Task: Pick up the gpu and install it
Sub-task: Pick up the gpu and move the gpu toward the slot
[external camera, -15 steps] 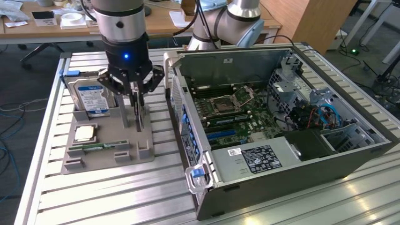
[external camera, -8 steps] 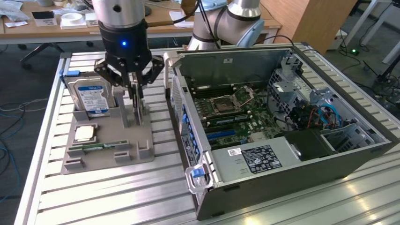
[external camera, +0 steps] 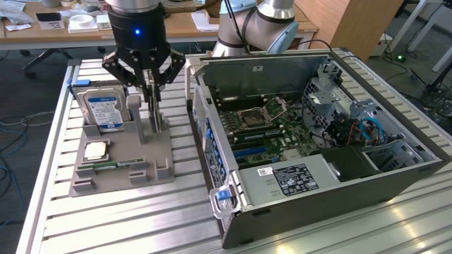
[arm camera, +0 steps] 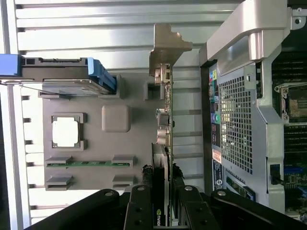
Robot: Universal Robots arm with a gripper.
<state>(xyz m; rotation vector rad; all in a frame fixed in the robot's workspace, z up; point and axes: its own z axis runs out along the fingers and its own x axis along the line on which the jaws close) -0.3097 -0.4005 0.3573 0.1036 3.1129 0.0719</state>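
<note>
The gripper [external camera: 150, 90] [arm camera: 161, 172] is closed to a narrow gap on the gpu [external camera: 154, 114] [arm camera: 166, 120]. Its black fingers [arm camera: 139, 206] come in from both sides and clamp the card's two flat faces.

In the wrist view the gpu is seen edge-on. It is a thin green board with a thicker black block on one face between the fingers, and the block carries a small green-and-white logo. Small metal port housings sit along the board further out. At the far end a silvery metal bracket [arm camera: 168, 45] flares wider than the board and has a bent tab.

In the exterior view the card stands upright on its long edge, a slim vertical strip directly under the gripper. Its lower edge is down at the grey holder tray [external camera: 152, 174] [arm camera: 134, 143]. Whether it has lifted clear of the tray's slot cannot be told.

The same tray carries a silver hard drive [external camera: 105, 108] [arm camera: 62, 79] with a blue-and-white label and blue side rails, standing just beside the gpu. A square processor chip [external camera: 95, 151] [arm camera: 65, 132] lies flat in its own recess, and next to it a narrow green RAM stick [external camera: 106, 166] [arm camera: 86, 164] lies in two clips.

The tray rests on a slatted aluminium table [external camera: 106, 222] [arm camera: 96, 28]. Just beside it, on the exterior view's right, an open computer case [external camera: 395, 174] [arm camera: 240, 124] lies on its side, exposing the motherboard [external camera: 261, 127] and a labelled power supply [external camera: 282, 180].
</note>
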